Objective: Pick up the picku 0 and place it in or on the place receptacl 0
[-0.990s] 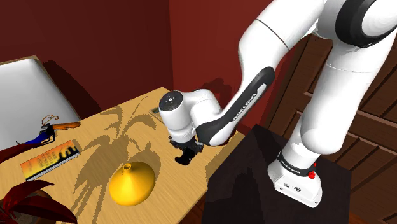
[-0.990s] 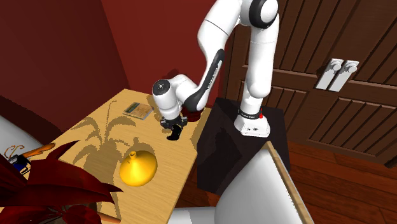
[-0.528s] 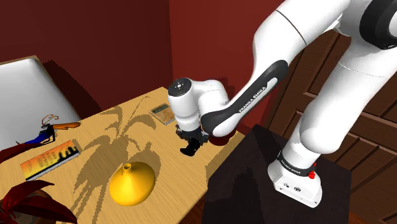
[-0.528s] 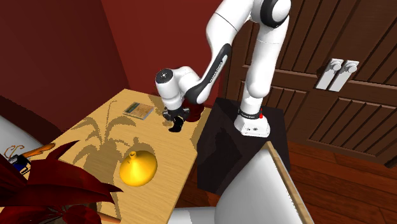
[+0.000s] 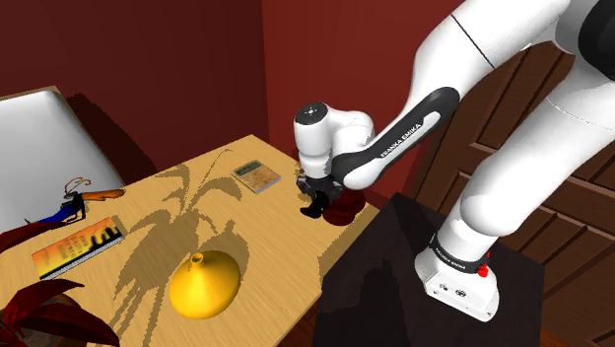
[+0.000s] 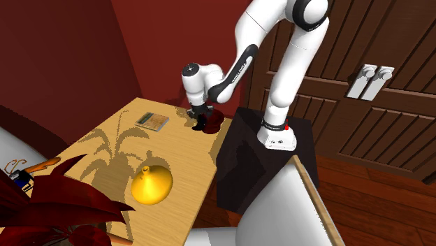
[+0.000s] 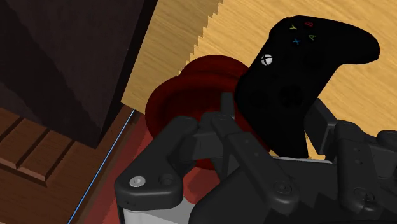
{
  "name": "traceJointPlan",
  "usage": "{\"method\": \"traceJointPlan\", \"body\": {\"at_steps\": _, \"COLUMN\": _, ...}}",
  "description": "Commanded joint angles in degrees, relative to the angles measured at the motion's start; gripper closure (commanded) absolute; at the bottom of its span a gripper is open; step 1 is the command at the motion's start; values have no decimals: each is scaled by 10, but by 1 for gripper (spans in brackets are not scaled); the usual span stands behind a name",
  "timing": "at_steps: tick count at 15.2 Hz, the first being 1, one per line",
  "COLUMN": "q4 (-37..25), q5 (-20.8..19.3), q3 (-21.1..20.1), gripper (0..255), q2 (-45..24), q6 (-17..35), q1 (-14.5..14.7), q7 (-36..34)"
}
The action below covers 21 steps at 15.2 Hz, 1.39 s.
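Wooden tabletop [image 5: 271,251], red walls. From the shoulder view, the end effector [image 5: 315,205] hung over a dark red bowl [image 5: 345,211] at the corner by the stand. Second exterior view showed the same, bowl right under it. Wrist view had the fingers clamped on a black game controller [image 7: 299,63], which stuck out past the bowl's rim.

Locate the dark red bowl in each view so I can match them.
Shoulder view: dark red bowl near centre, at the table edge, just below the tool.
Second exterior view: upper centre, at the same table edge.
Wrist view: middle, behind the black controller clasped in the tool.
Shared landmark: the black stand, right beside the bowl.
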State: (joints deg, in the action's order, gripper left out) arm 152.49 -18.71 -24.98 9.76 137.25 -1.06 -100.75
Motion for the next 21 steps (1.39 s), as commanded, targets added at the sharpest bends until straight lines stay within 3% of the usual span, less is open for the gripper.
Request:
{"method": "traceJointPlan", "body": {"at_steps": 1, "q4": 20, "q5": -3, "q3": 23, "gripper": 255, "q2": 19, "q6": 12, "q1": -15, "q7": 36}}
{"method": "traceJointPlan", "body": {"at_steps": 13, "q4": 51, "q5": -69, "q3": 155, "gripper": 255, "q2": 46, "q6": 69, "q1": -120, "q7": 211}}
{"method": "traceJointPlan", "body": {"at_steps": 21, "q4": 54, "q5": -145, "q3": 144, "gripper": 255, "q2": -27, "q6": 135, "q1": -148, "q7": 141}}
